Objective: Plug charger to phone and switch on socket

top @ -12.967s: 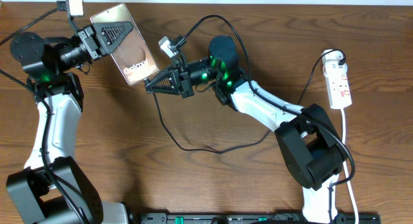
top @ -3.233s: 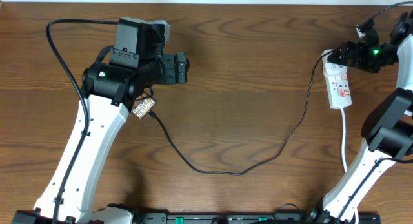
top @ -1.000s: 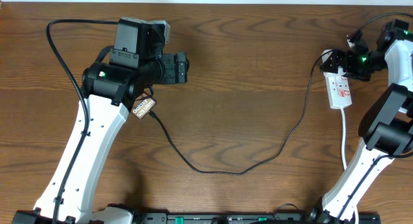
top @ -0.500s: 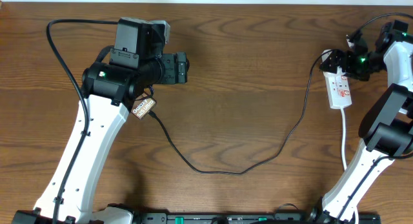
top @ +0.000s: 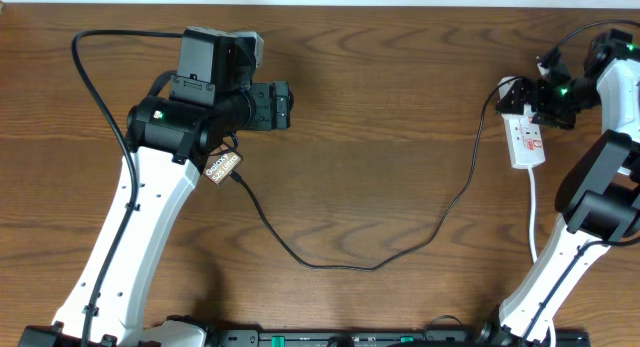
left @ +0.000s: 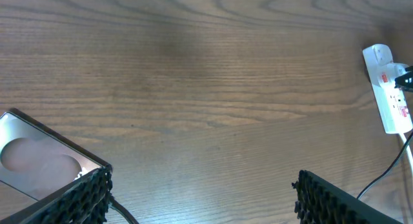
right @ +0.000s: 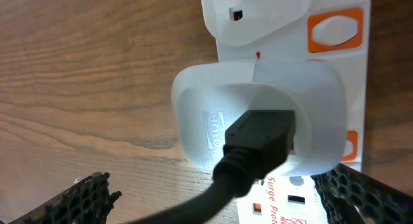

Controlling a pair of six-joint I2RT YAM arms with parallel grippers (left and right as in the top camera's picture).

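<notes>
The phone (top: 222, 168) lies on the table, mostly hidden under my left arm; in the left wrist view it shows at the bottom left (left: 39, 161). The charger (top: 370, 266), a thin black cable, runs from the phone's edge to a white adapter (right: 258, 108) plugged into the socket (top: 528, 139). My left gripper (top: 275, 105) stands open above the table, its fingers well clear of the phone. My right gripper (top: 522, 95) hovers open over the socket's far end, its fingers either side of the adapter. An orange switch (right: 333, 28) shows beyond the adapter.
The socket's white cord (top: 535, 227) runs down the right side toward the table's front edge. The black cable loops across the middle of the wooden table (top: 380, 157). My right arm's base (top: 600, 212) stands at the table's front edge.
Thirteen seconds ago my left gripper held the phone and the right one met it; now the phone lies on the table. In the last second nothing has visibly moved.
</notes>
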